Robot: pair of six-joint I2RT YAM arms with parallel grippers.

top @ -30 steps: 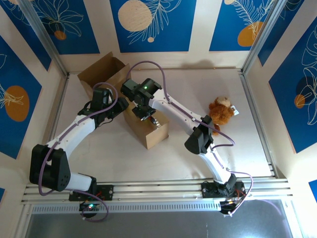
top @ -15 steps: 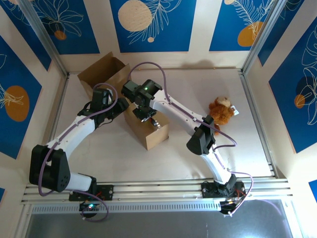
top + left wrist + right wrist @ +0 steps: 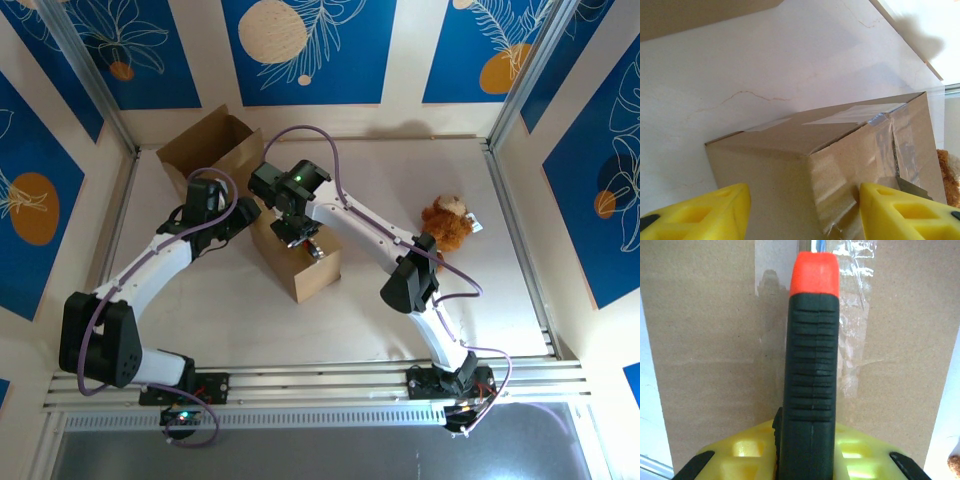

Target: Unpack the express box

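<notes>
The express box [image 3: 305, 270] lies a little left of the middle of the table [image 3: 400, 170], still taped, with its long axis running from 10 to 4 o'clock in the overhead view. The right gripper [image 3: 295, 228] hangs over the box's top and is clamped on a utility knife [image 3: 811, 355], a ribbed black handle with an orange nose. In the right wrist view the nose points to 12 o'clock along the clear tape [image 3: 852, 340] on the box's seam. Whether the blade touches the cardboard cannot be told.

The left gripper [image 3: 245, 212] sits at the box's 10 o'clock end, its yellow fingers [image 3: 695, 212] spread wide apart, with a taped corner of the box just beyond them.

An open brown carton [image 3: 205, 145] stands at 11 o'clock from the express box, near the table's far left corner. A brown plush toy [image 3: 447, 222] lies at 3 o'clock from it, well apart.
</notes>
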